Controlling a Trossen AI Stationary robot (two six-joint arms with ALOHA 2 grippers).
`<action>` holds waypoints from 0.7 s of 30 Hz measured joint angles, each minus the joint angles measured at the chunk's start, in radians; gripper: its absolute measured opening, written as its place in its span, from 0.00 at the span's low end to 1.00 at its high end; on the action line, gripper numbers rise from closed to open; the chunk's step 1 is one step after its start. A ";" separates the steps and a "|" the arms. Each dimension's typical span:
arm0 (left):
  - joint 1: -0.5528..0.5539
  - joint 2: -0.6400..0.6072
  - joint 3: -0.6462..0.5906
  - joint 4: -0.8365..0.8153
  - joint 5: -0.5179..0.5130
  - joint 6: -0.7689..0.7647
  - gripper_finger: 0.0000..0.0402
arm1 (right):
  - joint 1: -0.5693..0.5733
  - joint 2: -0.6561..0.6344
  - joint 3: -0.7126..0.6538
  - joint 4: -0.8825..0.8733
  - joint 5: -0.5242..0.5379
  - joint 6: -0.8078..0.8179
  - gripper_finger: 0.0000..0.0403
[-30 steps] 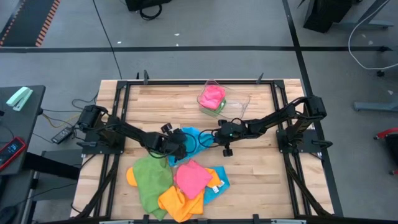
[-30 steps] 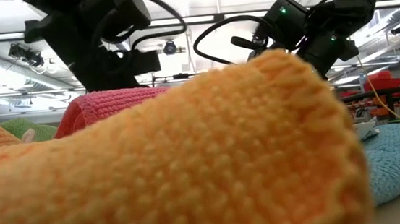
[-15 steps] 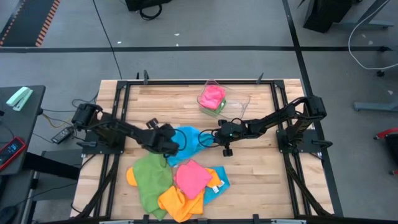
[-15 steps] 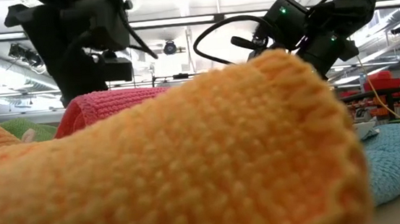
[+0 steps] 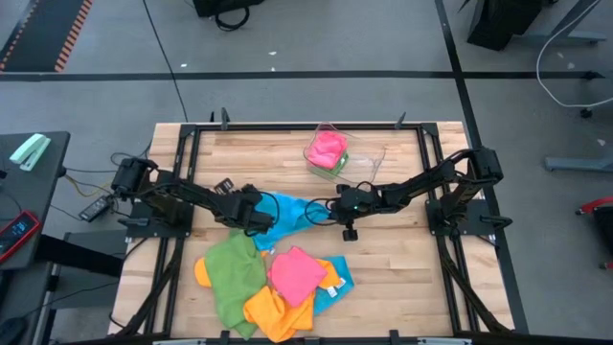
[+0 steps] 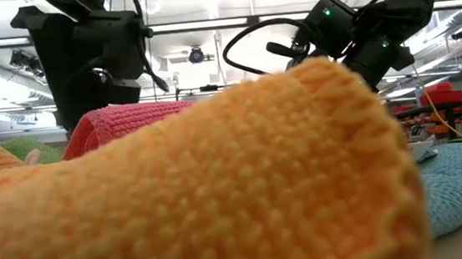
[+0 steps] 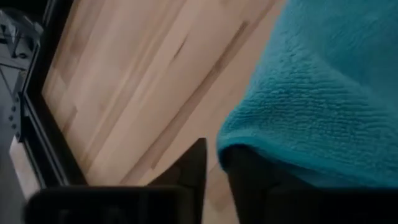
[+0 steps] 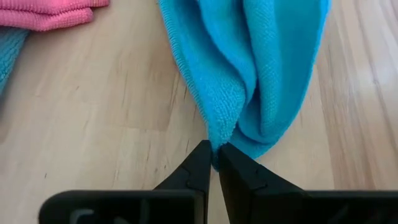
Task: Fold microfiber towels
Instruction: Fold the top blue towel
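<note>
A sky blue microfiber towel [image 5: 290, 216] lies stretched across the middle of the table between my two grippers. My left gripper [image 5: 259, 218] is at its left end, fingers slightly apart in the left wrist view [image 7: 214, 180], with the towel [image 7: 323, 93] beside and over one finger. My right gripper [image 5: 326, 213] is shut on the towel's right end [image 8: 249, 62]. Green [image 5: 233, 273], pink [image 5: 295, 273], orange [image 5: 273, 311] and another blue [image 5: 335, 283] towel lie heaped near the front edge. My left gripper has the towel's hemmed edge [image 7: 249, 140] draped over one finger [image 7: 261, 186]; bare wood shows in the narrow gap between the fingers. It comes slanting down from the table's left side. My right gripper pinches the gathered end of the towel [image 8: 217, 140] between its two fingers, over a fold of several layers. The fingers slant down from the table's right side. The towel runs away from them along the table top, bunched in long folds.
A clear plastic tray [image 5: 350, 163] with a folded pink towel [image 5: 328, 149] stands at the back centre. In the low view an orange towel [image 6: 219, 181] fills the foreground. A black frame [image 5: 182, 153] edges the table. Bare wood lies at the right front.
My left gripper has gone toward the table's left edge and has tipped further down. The blue towel's left end went with it, so the towel now lies drawn out longer between the grippers; its right end stayed in my still right gripper.
</note>
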 joint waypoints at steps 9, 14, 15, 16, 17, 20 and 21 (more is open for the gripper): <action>-0.036 -0.005 0.066 -0.190 0.042 0.001 0.44 | -0.003 0.000 0.048 -0.047 0.000 0.122 0.09; -0.061 -0.005 0.121 -0.294 0.033 0.002 0.45 | -0.030 0.000 0.081 -0.072 0.000 0.180 0.09; -0.064 -0.005 0.124 -0.299 0.032 0.002 0.45 | -0.037 0.000 0.086 -0.075 0.000 0.193 0.09; -0.064 -0.005 0.124 -0.300 0.033 0.002 0.45 | -0.043 0.000 0.090 -0.076 0.001 0.203 0.09; -0.065 -0.005 0.124 -0.304 0.035 0.002 0.44 | -0.049 0.000 0.096 -0.080 0.001 0.212 0.09; -0.065 -0.005 0.122 -0.308 0.068 0.002 0.43 | -0.063 0.000 0.109 -0.107 0.000 0.240 0.09; -0.065 -0.005 0.122 -0.310 0.079 0.002 0.42 | -0.067 0.000 0.113 -0.123 0.000 0.246 0.09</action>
